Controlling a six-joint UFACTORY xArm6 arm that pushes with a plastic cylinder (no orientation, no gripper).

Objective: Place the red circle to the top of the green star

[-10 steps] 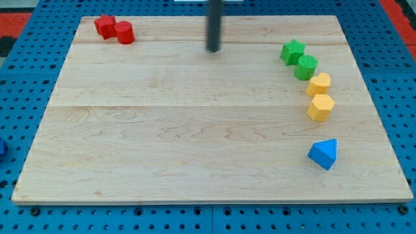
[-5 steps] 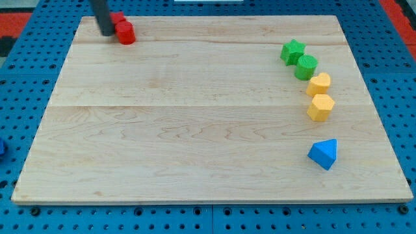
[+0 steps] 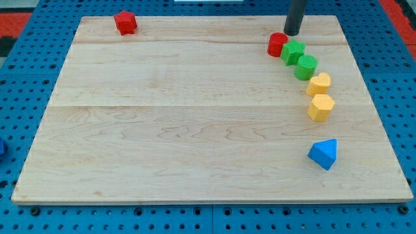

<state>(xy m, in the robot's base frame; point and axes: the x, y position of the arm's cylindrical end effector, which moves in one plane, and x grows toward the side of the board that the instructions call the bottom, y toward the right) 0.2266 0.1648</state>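
Note:
The red circle [image 3: 277,44] sits near the board's top right, touching the upper left side of the green star [image 3: 293,51]. My tip [image 3: 292,32] stands just above and to the right of the red circle, above the green star, not clearly touching either.
A second red block [image 3: 125,22] lies at the top left. A green round block [image 3: 305,67], a yellow heart-like block [image 3: 319,84] and a yellow hexagon [image 3: 320,107] run down the right side below the star. A blue triangular block [image 3: 324,154] lies lower right. The wooden board [image 3: 195,130] rests on blue pegboard.
The red circle has gone from the top left across to the green star. My tip moved from the top left to the top right. The other red block shifted slightly right.

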